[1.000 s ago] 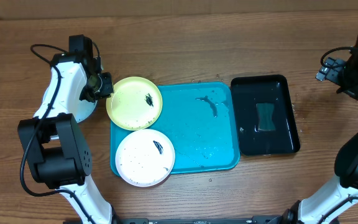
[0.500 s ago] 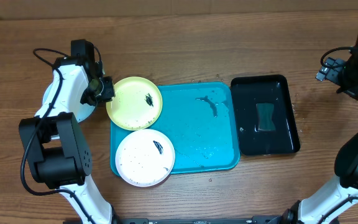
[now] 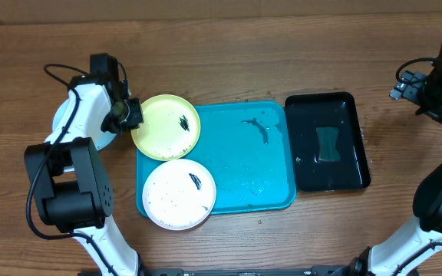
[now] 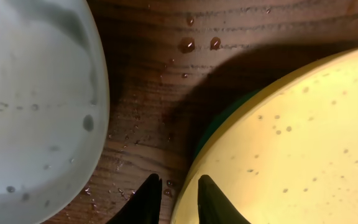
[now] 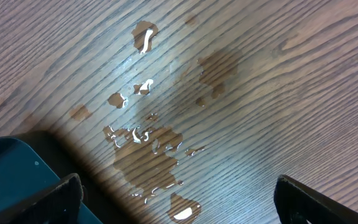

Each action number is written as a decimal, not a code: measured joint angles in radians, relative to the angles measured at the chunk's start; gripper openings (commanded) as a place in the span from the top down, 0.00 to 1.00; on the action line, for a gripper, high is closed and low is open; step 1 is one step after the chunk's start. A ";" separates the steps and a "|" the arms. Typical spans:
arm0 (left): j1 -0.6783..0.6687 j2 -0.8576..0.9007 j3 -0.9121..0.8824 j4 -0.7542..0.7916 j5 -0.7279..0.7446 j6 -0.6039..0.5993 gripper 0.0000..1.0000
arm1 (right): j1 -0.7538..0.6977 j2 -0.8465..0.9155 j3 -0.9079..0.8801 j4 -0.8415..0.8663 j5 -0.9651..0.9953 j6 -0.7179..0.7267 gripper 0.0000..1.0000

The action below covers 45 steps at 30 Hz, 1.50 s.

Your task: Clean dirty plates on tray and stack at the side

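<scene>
Since a second ago the left tool (image 3: 129,113) has crept in to the left rim of the yellow-green plate (image 3: 166,126), which overlaps the top-left corner of the turquoise tray (image 3: 259,180); the white plate (image 3: 179,194) lies on its bottom-left corner, and the right tool (image 3: 420,90) hangs over the bench (image 3: 229,54) beyond the black tray (image 3: 357,178). From the left wrist, the tool (image 4: 179,194) is nearly closed, its fingers (image 4: 149,202) straddling the yellow-green plate's (image 4: 278,143) rim, though I cannot tell if they pinch it, and the pale bluish plate (image 4: 36,106) lies apart. From the right wrist, the tool (image 5: 179,196) gapes wide, holding nothing, above puddles (image 5: 148,155).
</scene>
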State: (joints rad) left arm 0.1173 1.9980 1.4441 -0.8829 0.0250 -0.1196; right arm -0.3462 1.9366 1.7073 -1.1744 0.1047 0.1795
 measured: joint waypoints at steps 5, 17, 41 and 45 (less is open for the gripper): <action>0.000 0.000 -0.012 0.015 0.007 -0.003 0.96 | 0.000 0.000 0.000 -0.001 0.000 0.000 0.00; -0.023 0.000 0.021 -0.045 0.414 -0.031 0.96 | 0.000 0.000 0.000 -0.001 0.000 0.000 0.00; -0.511 0.000 0.022 -0.033 0.111 -0.259 0.96 | 0.000 0.000 0.000 -0.001 0.000 0.001 0.00; -0.513 0.000 0.022 -0.005 0.070 -0.275 0.96 | 0.000 0.000 0.000 -0.001 0.000 0.000 0.00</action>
State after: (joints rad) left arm -0.3954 1.9980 1.4658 -0.8883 0.0948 -0.3946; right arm -0.3466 1.9366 1.7073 -1.1751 0.1051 0.1795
